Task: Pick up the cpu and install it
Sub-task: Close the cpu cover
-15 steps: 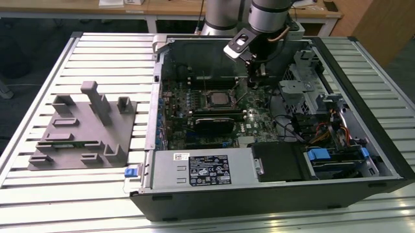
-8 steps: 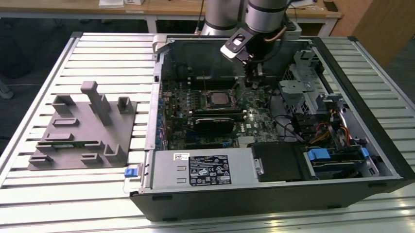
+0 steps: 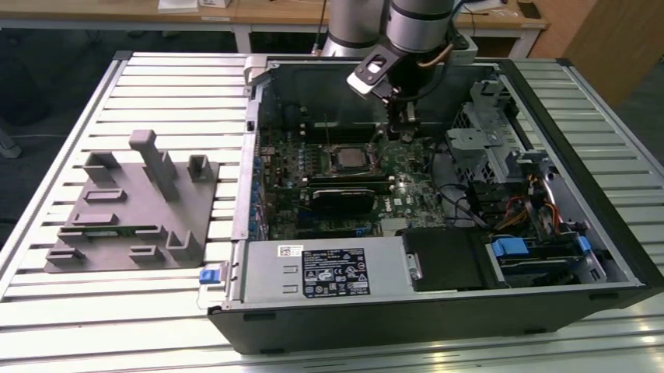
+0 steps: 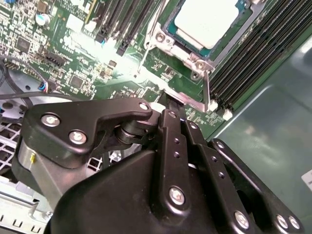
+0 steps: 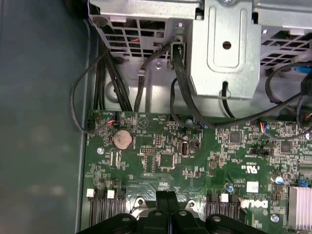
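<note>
A slatted metal surface point(image 3: 155, 78) carries an open case point(image 3: 260, 330), with a grey fixture point(image 3: 135, 210) at 9 o'clock of it in the exterior view. The arm point(image 3: 421, 31) reaches down into the case, its pincer point(image 3: 400, 130) just off 1 o'clock of the socket point(image 3: 350, 161). The cpu point(image 4: 207, 22) lies in that socket, silvery top up, with a metal frame around it. I judge picking and placing done and the securing stage in hand. The pincer is narrow, jaws pressed together and holding nothing. In the second wrist view its tip is near the thin lever point(image 4: 207, 90) beside the socket, though I cannot tell if they touch. Any further move calls for a light, steady push, since memory slots point(image 4: 253, 53) crowd close. The second wrist view gives the cpu and lever. The first wrist view looks over the board point(image 5: 161, 161), a coin cell point(image 5: 122, 140), cables point(image 5: 141, 73) and a metal cage point(image 5: 224, 53). The exterior view adds the fixture and the whole case.
</note>
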